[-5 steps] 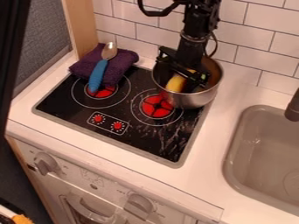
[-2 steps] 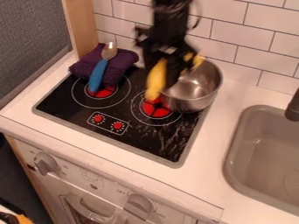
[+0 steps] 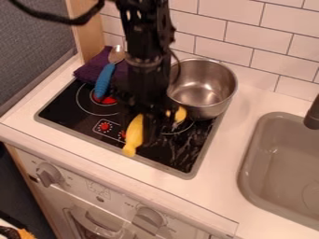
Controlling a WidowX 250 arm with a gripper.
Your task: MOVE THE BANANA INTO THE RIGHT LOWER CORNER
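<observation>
You have the gripper (image 3: 151, 126) over the middle of the frame, clamped on the banana (image 3: 133, 134), whose ends show yellow on either side. That grip near the middle probably keeps it balanced for carrying. The banana is above the stove top (image 3: 182, 161), left of and below the steel pot (image 3: 202, 91), so the pot's wall shouldn't block you. For the stove's lower right corner, you likely need to go right and down.

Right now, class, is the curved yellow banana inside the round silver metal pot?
No, the yellow banana is over the flat black stovetop, outside the rim of the silver metal pot.
</observation>
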